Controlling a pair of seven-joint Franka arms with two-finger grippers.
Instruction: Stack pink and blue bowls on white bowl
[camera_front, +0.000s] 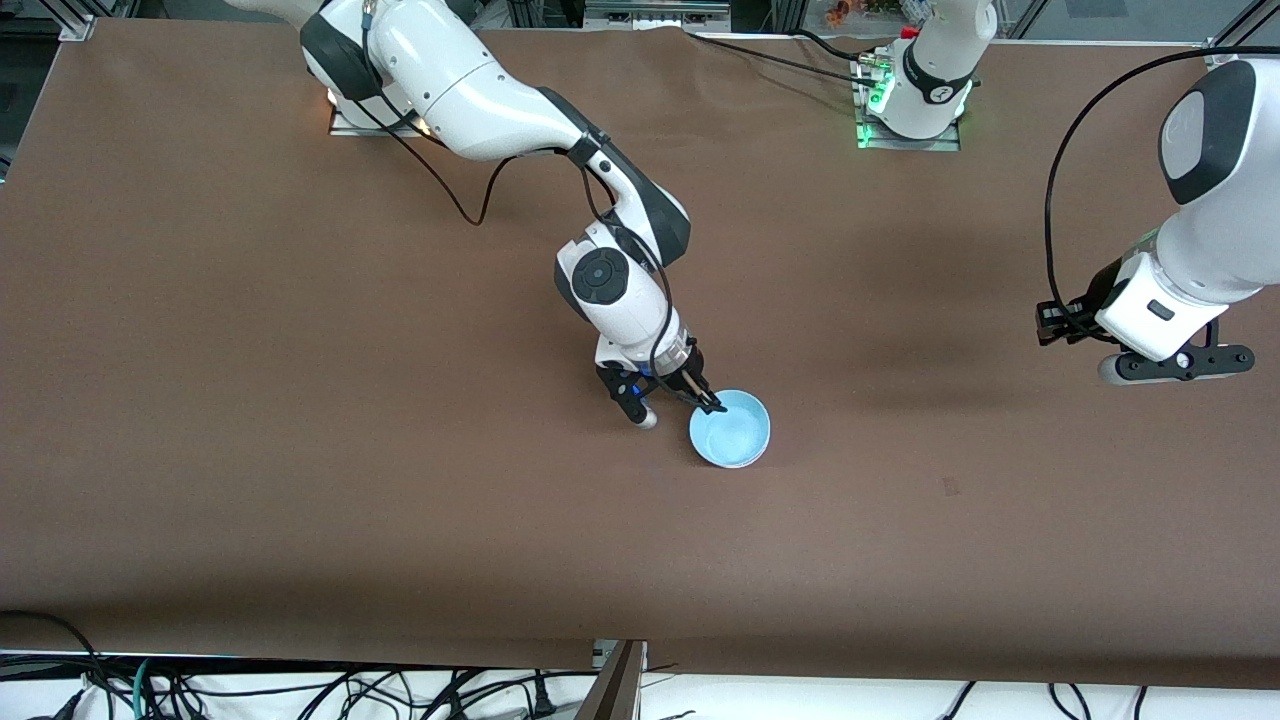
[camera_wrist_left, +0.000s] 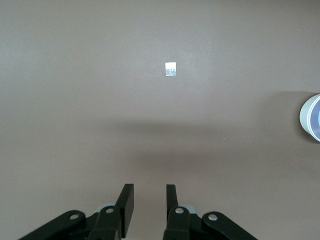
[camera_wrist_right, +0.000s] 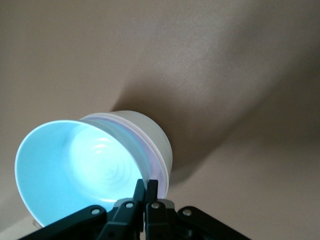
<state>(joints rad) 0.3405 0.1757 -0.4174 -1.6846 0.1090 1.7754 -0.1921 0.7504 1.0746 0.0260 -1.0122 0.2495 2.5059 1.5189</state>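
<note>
The blue bowl (camera_front: 731, 429) is seen nested in a pink bowl (camera_wrist_right: 156, 159), which sits in a white bowl (camera_wrist_right: 150, 131), near the middle of the brown worktop (camera_front: 300, 420). The blue bowl's rim is pinched by the right end effector (camera_front: 712, 404). The left end effector (camera_wrist_left: 150, 204) is held released over bare worktop at its arm's end, waiting.

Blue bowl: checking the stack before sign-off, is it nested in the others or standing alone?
Nested: the blue bowl sits inside the pink bowl and white bowl, right claw pinching its rim.
</note>
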